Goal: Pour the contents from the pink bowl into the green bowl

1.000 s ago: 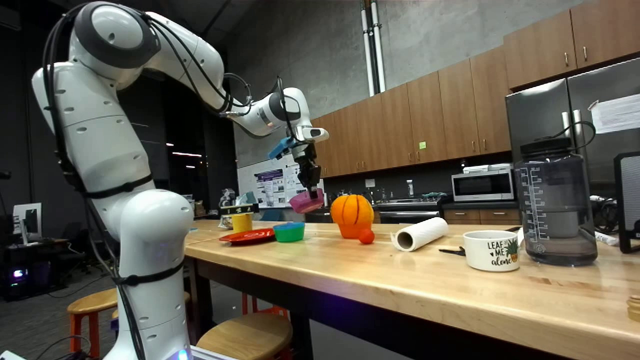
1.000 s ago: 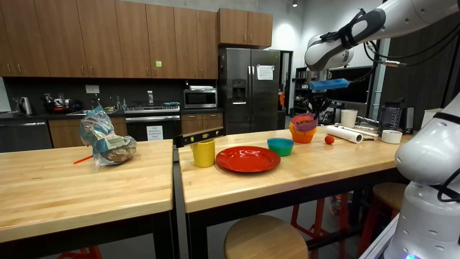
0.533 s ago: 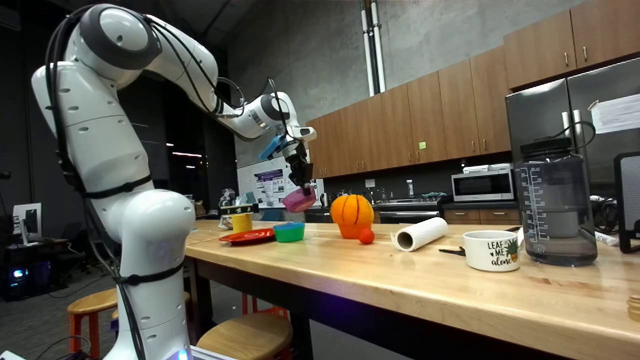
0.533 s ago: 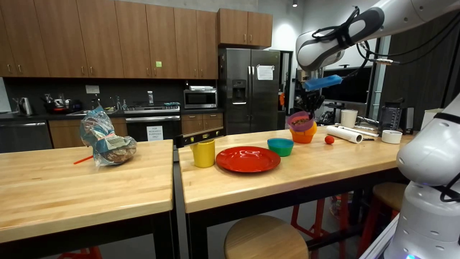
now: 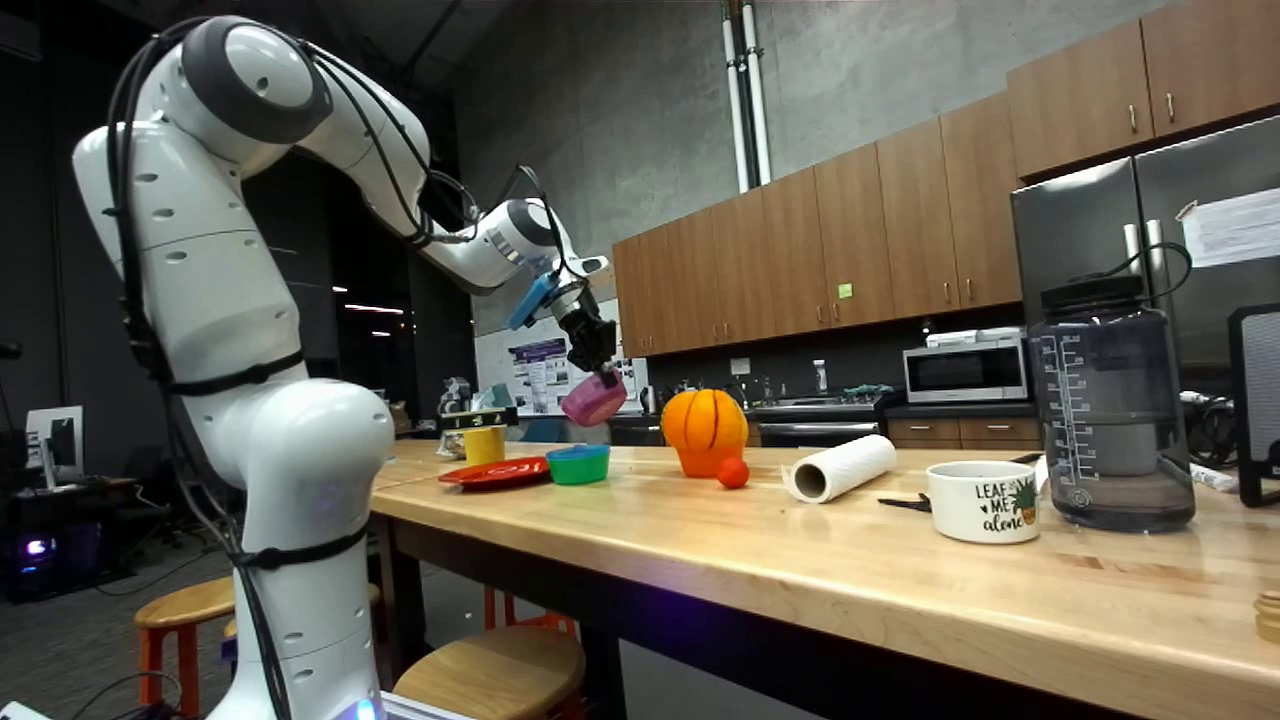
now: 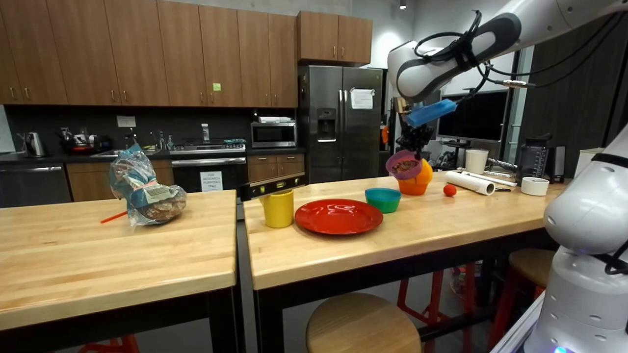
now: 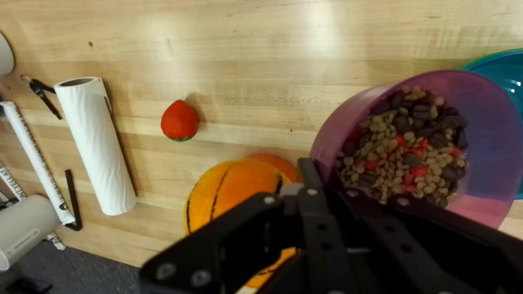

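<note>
The pink bowl point(image 5: 594, 400) hangs tilted above the table in both exterior views point(image 6: 392, 169). My gripper point(image 7: 318, 175) is shut on its rim; the gripper also shows above the bowl in both exterior views point(image 5: 606, 376) point(image 6: 417, 153). In the wrist view the pink bowl point(image 7: 490, 130) holds a mix of tan, dark brown and red bits, still inside. The green bowl point(image 5: 580, 467), blue-green inside, stands upright on the table, below and to the side of the pink bowl. It shows in an exterior view point(image 6: 384, 203), and partly behind the pink bowl in the wrist view point(image 7: 498, 69).
An orange ribbed ball point(image 5: 704, 425) sits in an orange holder close to the pink bowl. A red strawberry-like thing point(image 7: 179, 120) and a paper roll point(image 7: 96, 147) lie beyond. A red plate point(image 6: 338, 216) and a yellow cup point(image 6: 278, 210) stand beyond the green bowl.
The arm and the pink bowl have moved toward the green bowl, leftward in both exterior views. The pink bowl has tipped further, and its contents show more. The green bowl has not moved.
</note>
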Motion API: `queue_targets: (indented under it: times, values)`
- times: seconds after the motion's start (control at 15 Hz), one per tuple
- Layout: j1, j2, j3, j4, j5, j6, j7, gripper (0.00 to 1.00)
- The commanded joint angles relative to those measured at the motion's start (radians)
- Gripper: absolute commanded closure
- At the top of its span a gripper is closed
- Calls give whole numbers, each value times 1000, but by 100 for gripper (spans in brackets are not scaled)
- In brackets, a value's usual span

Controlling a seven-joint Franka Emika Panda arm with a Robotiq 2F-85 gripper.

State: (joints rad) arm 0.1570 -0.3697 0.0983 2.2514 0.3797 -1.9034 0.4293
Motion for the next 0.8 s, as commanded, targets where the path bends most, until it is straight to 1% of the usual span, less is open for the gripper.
queue_targets:
  times: [0.0, 0.47, 0.73]
  values:
    - [-22, 41, 14, -44, 60, 20, 30, 99]
    - [-43, 101, 40, -70, 195, 29, 96, 99]
    - [-68, 121, 49, -68, 264, 45, 137, 99]
